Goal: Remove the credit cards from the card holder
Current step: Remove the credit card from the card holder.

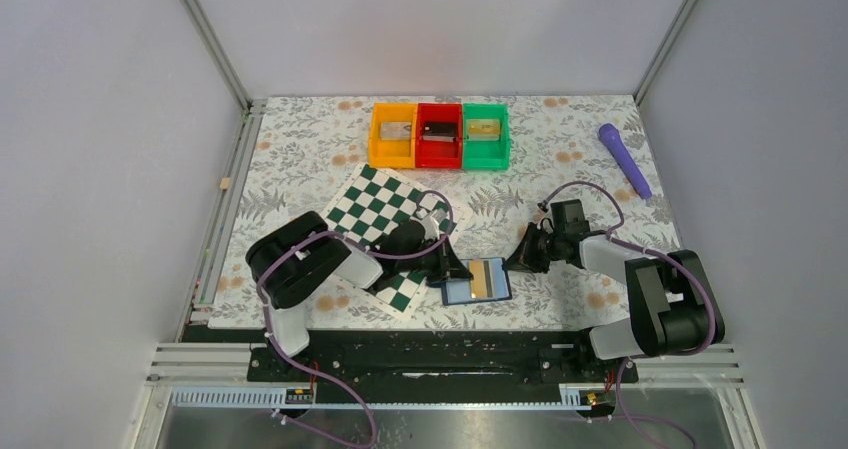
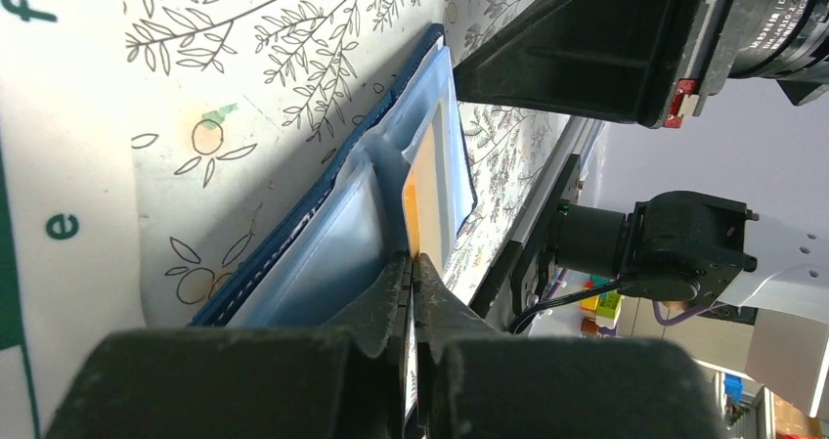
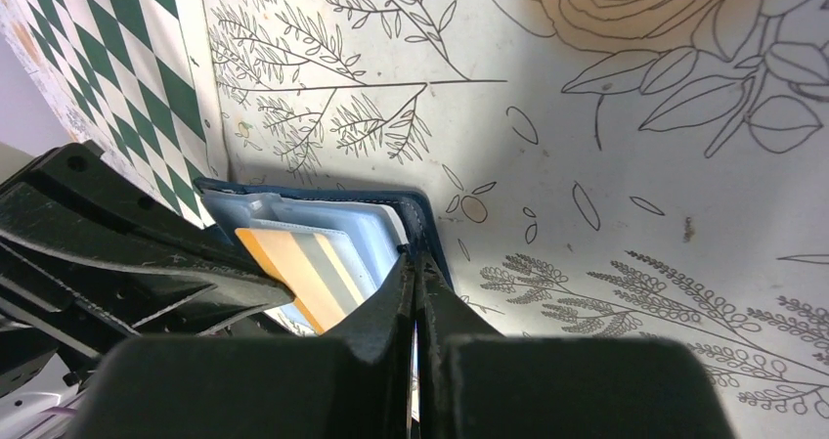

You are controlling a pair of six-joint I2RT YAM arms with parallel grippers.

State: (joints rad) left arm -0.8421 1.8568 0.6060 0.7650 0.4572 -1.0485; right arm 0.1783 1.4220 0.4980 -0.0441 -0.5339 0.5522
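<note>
The blue card holder (image 1: 462,291) lies open on the floral mat between my two grippers. A tan-gold credit card (image 1: 488,275) with a dark stripe sticks partly out of its right pocket. My left gripper (image 1: 455,267) is at the wallet's left side. In the left wrist view its jaws (image 2: 412,261) are shut on the card's orange edge (image 2: 430,185), beside the light blue pocket (image 2: 332,243). My right gripper (image 1: 518,261) is at the wallet's right side. In the right wrist view it (image 3: 414,258) is shut on the wallet's dark edge (image 3: 422,219), with the card (image 3: 303,263) to its left.
A green-and-white chessboard (image 1: 385,214) lies just left of the wallet, under the left arm. Orange (image 1: 392,136), red (image 1: 438,136) and green (image 1: 485,136) bins stand in a row at the back, each with a small flat item inside. A purple tool (image 1: 624,159) lies at the back right.
</note>
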